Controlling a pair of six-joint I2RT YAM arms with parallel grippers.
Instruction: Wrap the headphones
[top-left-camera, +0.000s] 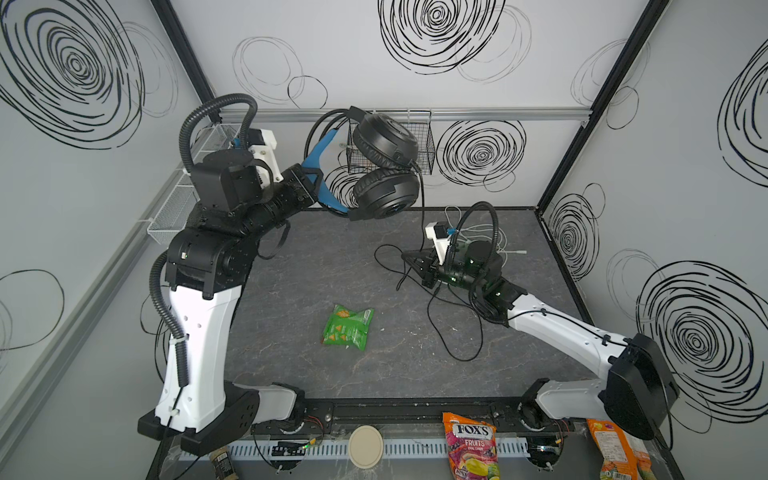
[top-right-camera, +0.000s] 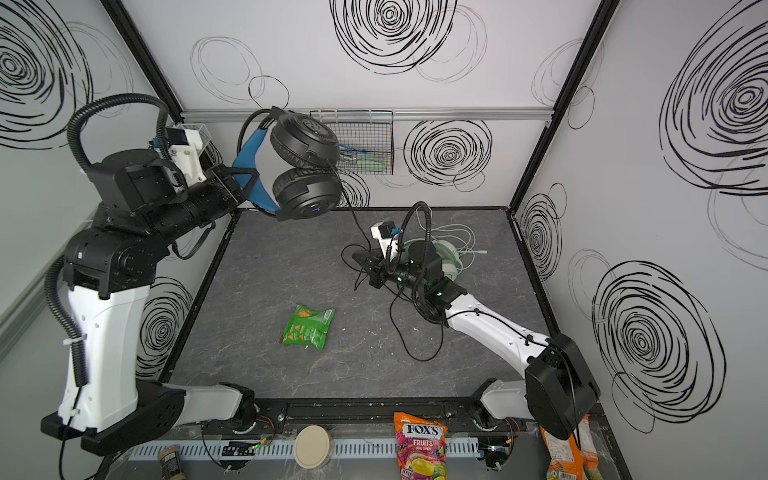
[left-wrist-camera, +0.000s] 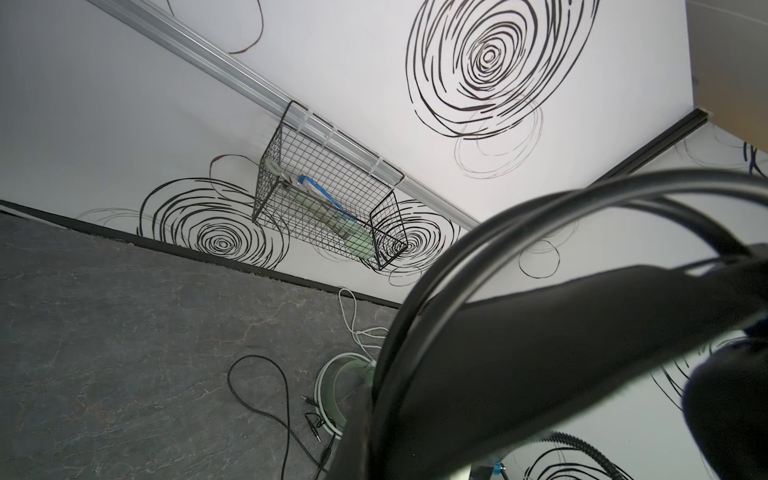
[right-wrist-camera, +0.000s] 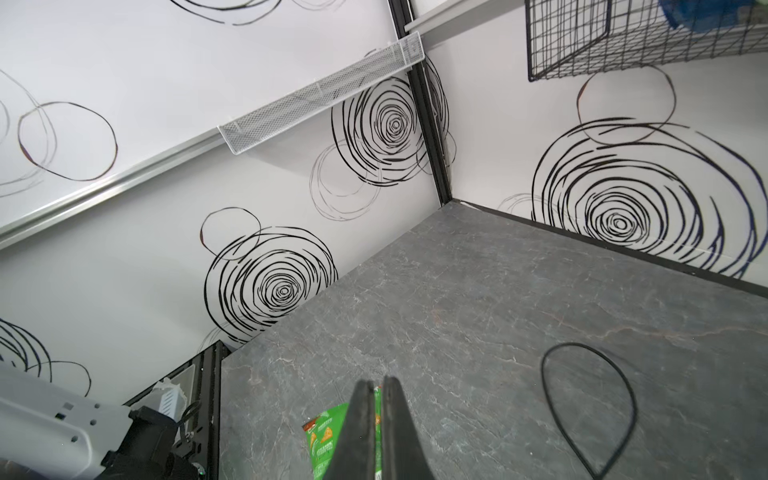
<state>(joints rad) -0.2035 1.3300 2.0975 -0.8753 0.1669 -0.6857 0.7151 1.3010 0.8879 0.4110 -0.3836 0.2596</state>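
Observation:
My left gripper (top-left-camera: 313, 180) is shut on the blue-lined headband of the black headphones (top-left-camera: 386, 166), held high near the back wall, earcups stacked; both top views show this (top-right-camera: 305, 174). Their black cable (top-left-camera: 453, 332) hangs down and lies in loops on the table. My right gripper (top-left-camera: 409, 259) is well above the table beside that cable, jaws shut (right-wrist-camera: 376, 386). No cable shows between its fingers in the right wrist view. The mint green headphones (top-right-camera: 451, 257) lie behind the right arm with a pale cable (top-left-camera: 478, 228), and show in the left wrist view (left-wrist-camera: 332, 386).
A green snack packet (top-left-camera: 347, 326) lies mid-table. A black wire basket (top-right-camera: 365, 141) hangs on the back wall, a white mesh shelf (top-left-camera: 174, 216) on the left wall. A candy bag (top-left-camera: 471, 444), an orange packet (top-left-camera: 615, 449) and a round lid (top-left-camera: 365, 446) sit along the front edge.

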